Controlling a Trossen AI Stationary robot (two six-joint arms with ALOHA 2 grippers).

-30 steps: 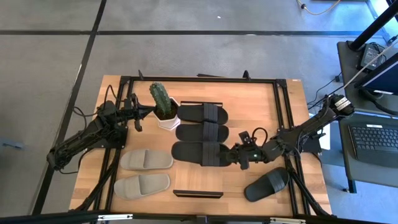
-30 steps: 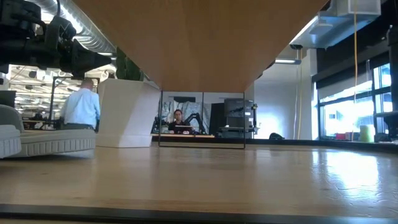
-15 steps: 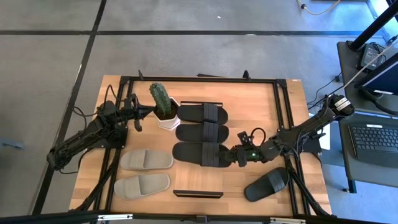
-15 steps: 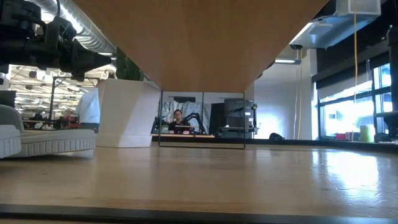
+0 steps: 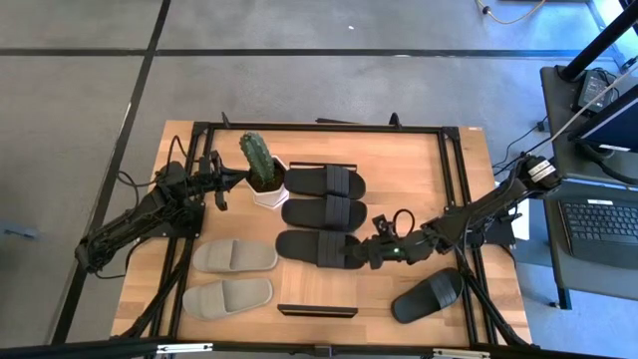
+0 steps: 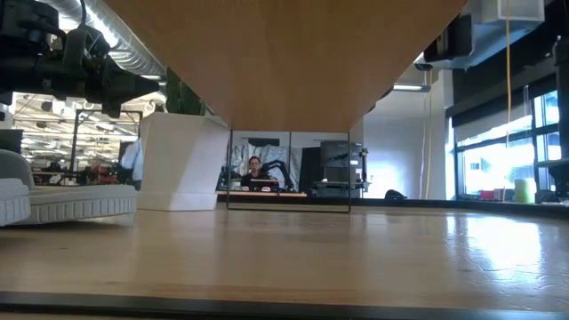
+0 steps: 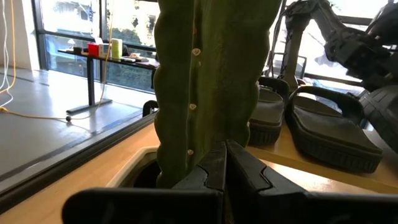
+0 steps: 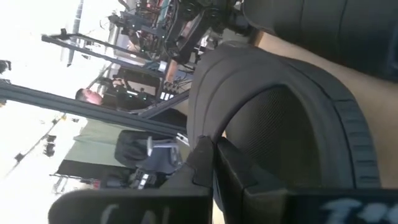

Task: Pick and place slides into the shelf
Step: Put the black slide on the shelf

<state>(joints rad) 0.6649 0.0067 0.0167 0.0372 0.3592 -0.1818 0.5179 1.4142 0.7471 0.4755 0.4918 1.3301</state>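
Three slides (image 5: 321, 214) stacked right of the cactus (image 5: 257, 160)

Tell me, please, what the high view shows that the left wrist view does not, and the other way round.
Only the high view shows the two grey-beige slides, the lone black slide near the table's right front corner, the shelf, and the right gripper shut at the end of the nearest black slide in the row of three.

Only the left wrist view shows the windows behind the cactus.

Both show the cactus, its white pot and black slides beside it.
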